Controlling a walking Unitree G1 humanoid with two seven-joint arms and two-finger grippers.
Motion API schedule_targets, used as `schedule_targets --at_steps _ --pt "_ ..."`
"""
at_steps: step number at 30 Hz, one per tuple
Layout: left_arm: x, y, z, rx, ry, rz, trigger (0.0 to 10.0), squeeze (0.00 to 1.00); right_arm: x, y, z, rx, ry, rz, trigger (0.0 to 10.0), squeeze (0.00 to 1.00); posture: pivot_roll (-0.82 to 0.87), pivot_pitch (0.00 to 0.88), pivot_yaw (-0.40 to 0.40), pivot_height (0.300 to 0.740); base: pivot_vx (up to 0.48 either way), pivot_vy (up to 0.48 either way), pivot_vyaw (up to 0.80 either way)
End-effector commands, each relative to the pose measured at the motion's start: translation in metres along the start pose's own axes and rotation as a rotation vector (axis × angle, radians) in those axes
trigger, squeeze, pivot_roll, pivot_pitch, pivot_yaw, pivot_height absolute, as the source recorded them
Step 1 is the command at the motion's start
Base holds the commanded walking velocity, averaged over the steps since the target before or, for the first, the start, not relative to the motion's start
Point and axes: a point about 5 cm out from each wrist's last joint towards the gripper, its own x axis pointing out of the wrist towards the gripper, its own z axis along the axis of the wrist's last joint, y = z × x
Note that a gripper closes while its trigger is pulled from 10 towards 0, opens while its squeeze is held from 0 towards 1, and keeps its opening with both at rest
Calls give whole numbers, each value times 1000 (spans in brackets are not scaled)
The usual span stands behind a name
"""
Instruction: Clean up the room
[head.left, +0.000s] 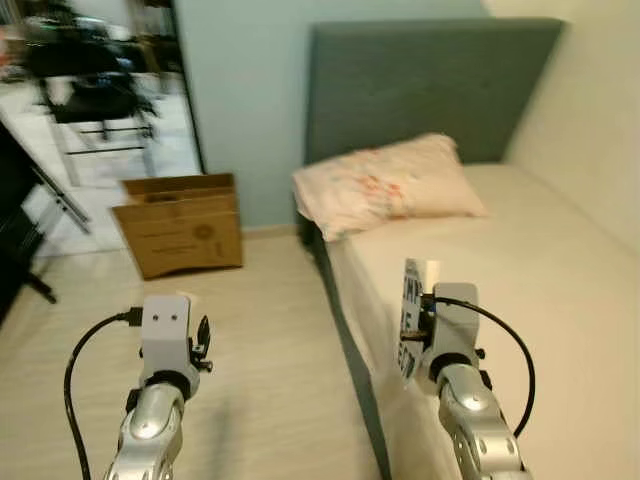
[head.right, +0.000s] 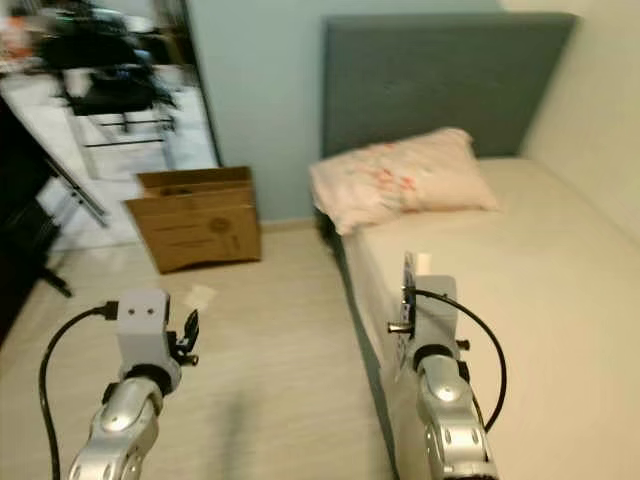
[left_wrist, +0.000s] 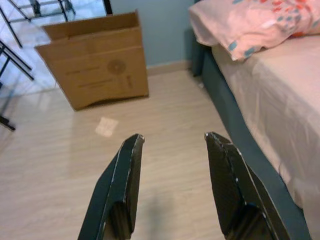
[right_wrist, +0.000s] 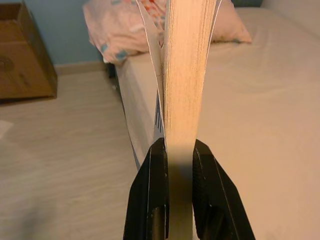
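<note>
Right gripper (right_wrist: 172, 155) clamped on thick cream-paged book (right_wrist: 187, 75), left gripper (left_wrist: 172, 150) parted above pale wood-grain floor (left_wrist: 60, 170)

Book (head.left: 410, 318) in right claw (head.left: 418, 325)

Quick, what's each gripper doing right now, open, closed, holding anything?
Left gripper: open, holding nothing, above the floor.
Right gripper: closed on a book, held upright by the bed.
</note>
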Motion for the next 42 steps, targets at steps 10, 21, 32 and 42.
schedule_targets --at_steps 10,21,32,42 --pt "-4 2 -1 -38 -10 19 10000 0 7 12 13 -21 -36 84 10000 0 -69 97 -12 740 108 0 0" --pt "-3 1 2 -36 -24 -1 10000 0 6 15 10 -17 -36 89 10000 0 -65 94 -10 740 372 0 0" --pt "-2 1 2 -32 -26 -11 10000 0 5 14 9 -20 -37 83 10000 0 -73 83 1 740 400 0 0" --pt "-2 1 2 -24 -26 -20 10000 0 5 12 6 -9 -24 69 10000 0 -69 77 2 740 393 0 0"
